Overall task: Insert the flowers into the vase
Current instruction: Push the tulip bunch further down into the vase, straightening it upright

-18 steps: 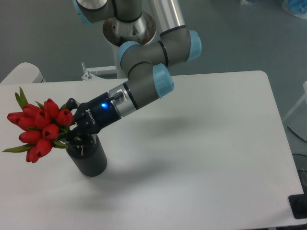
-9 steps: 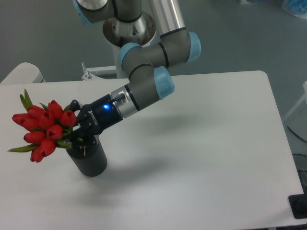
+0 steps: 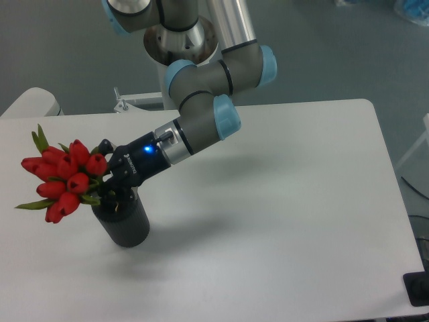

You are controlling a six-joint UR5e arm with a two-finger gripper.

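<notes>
The flowers, a tight bunch of red tulip buds with green leaves, lean out to the left above the table. Their stems run right and down toward the mouth of the vase, a dark ribbed cylinder standing upright on the white table. My gripper is shut on the flowers' stems right above the vase's rim, coming in from the upper right. The stem ends are hidden behind the fingers and the rim, so I cannot tell how deep they sit.
The arm's base column stands behind the table's far edge. A white rounded object sits off the table's far left corner. The table's right edge borders some dark cables.
The bunch has shifted slightly right and dropped a little, tipping more upright over the vase. The gripper moved with it, still holding the stems.
</notes>
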